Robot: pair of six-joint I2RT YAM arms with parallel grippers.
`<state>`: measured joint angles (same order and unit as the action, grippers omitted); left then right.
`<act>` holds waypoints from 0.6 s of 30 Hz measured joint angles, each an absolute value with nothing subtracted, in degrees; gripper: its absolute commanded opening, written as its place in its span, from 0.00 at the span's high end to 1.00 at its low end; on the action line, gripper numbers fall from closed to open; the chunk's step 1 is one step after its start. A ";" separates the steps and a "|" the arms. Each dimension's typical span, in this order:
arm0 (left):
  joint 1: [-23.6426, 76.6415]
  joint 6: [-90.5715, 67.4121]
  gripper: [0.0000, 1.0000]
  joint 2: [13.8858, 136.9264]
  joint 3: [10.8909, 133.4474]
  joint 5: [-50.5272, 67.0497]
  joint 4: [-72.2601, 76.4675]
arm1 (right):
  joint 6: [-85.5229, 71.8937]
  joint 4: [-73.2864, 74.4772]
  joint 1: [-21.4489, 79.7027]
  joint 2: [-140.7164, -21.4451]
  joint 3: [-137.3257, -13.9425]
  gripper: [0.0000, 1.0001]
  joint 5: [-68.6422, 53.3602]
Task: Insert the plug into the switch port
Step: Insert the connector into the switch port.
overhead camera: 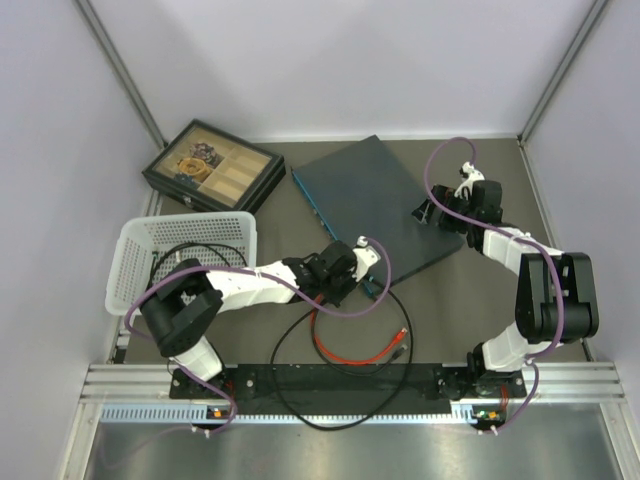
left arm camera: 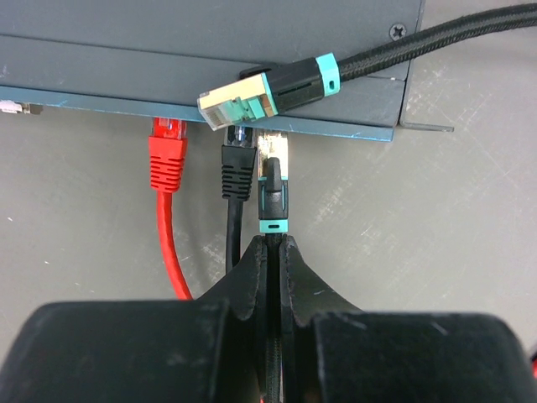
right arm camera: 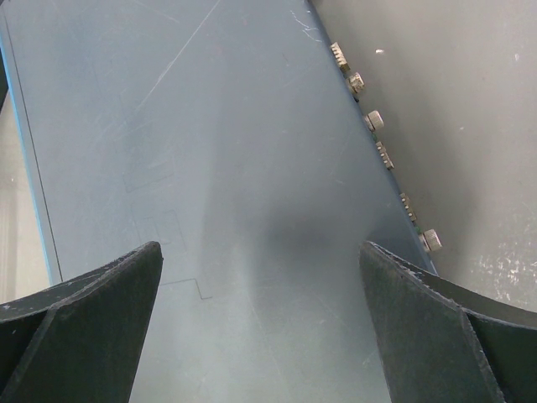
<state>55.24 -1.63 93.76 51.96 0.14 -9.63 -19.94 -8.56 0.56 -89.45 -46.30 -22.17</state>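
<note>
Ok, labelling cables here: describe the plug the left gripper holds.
Start at the teal front edge of the switch. Three plugs point into it: red plug, black plug, then the held plug, rightmost, metal-shelled with a teal collar. Its loose twin lies crosswise above.

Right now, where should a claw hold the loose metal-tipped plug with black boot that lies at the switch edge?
Probably the black boot of the loose metal-tipped plug, between its teal bands, approaching from the table side: the dark blue-grey metal switch blocks the far side, and its tip must stay free.
</note>
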 measured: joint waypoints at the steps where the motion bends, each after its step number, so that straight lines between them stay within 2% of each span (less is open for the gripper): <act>1: 55.24 -1.63 1.00 93.76 51.96 0.16 -9.54 | -19.94 -8.56 0.56 -89.45 -46.30 0.01 -22.17; 18: 55.27 -2.90 1.00 93.76 51.96 2.28 -8.62 | -19.99 -8.56 0.21 -89.45 -46.30 0.01 -22.57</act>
<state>55.27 -2.90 93.76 51.96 2.28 -8.62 -19.99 -8.56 0.21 -89.45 -46.30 -22.57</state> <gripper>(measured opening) 0.054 0.987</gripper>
